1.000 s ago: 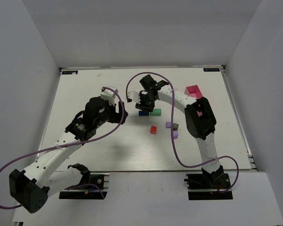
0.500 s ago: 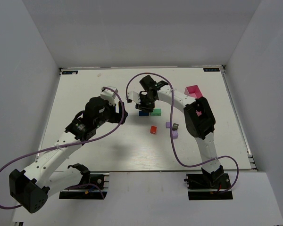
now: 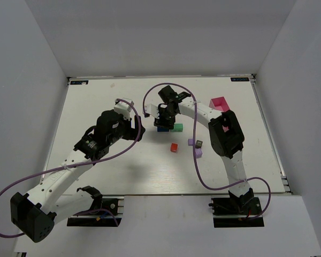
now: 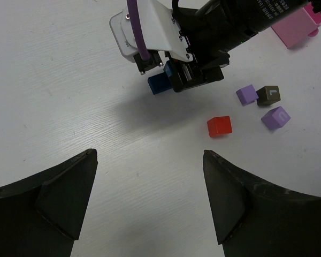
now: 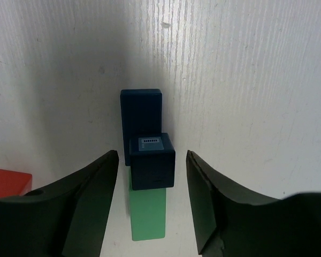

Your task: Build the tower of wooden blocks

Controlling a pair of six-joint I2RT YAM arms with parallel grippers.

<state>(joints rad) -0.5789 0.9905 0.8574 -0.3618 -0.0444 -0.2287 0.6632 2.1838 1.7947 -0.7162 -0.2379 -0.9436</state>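
The right gripper point(image 5: 151, 160) has just spread its jaws off the dark cube point(image 5: 152, 168), leaving it atop the blue block point(image 5: 142, 110) and green block point(image 5: 148, 214) near the table's point(image 3: 96, 107) middle, so one tower tier looks placed; the left gripper point(image 4: 150, 176) hangs spread, empty.

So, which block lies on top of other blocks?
The dark blue cube, which has a label: it rests across the blue block and the green block. The red block and the rest lie directly on the table.
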